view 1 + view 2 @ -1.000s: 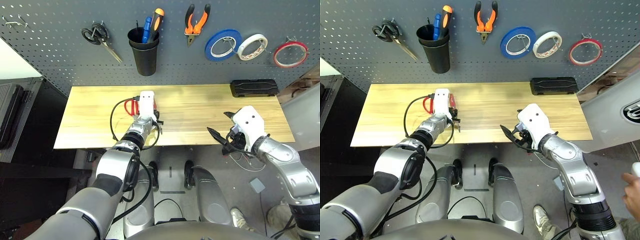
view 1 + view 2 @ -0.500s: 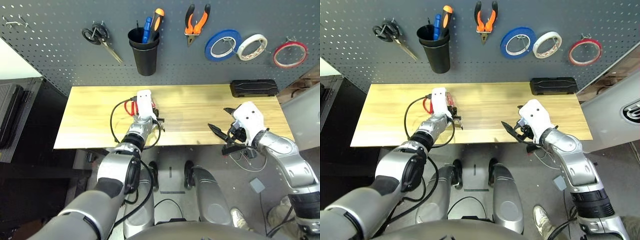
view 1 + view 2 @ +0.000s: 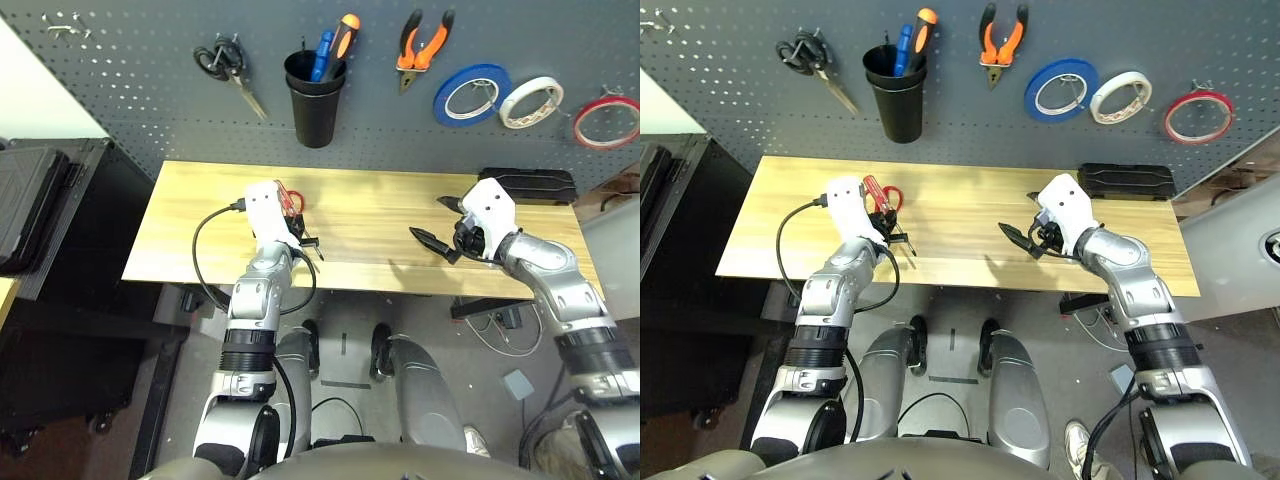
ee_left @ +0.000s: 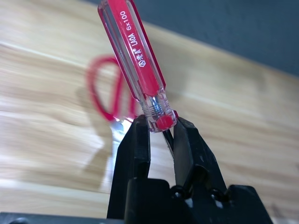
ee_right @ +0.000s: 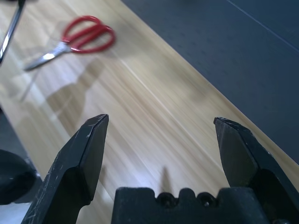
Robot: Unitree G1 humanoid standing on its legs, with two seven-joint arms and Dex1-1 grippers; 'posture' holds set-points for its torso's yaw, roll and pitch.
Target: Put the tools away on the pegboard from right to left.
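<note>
My left gripper (image 4: 161, 128) is shut on the slim red-handled screwdriver (image 4: 135, 65), pinching its shaft just below the handle, a little above the wooden table (image 3: 380, 215). The red-handled scissors (image 5: 79, 39) lie flat on the table just behind that gripper. My right gripper (image 3: 430, 220) hovers open over the table's right half with nothing between its fingers. On the dark grey pegboard (image 3: 130, 90) hang the orange-and-black pliers (image 3: 422, 48) and, at the far right, the thin red tape ring (image 3: 607, 120).
A black cup (image 3: 314, 95) holding a blue and an orange screwdriver, black-handled scissors (image 3: 228, 70), a blue tape roll (image 3: 470, 93) and a white one (image 3: 531, 101) are on the board. A black case (image 3: 525, 185) lies at the table's back right. A dark cabinet (image 3: 40, 200) stands at the left.
The camera has shifted. My right gripper has moved from the table's front edge to over the tabletop, still open. My left gripper keeps its grip on the screwdriver.
</note>
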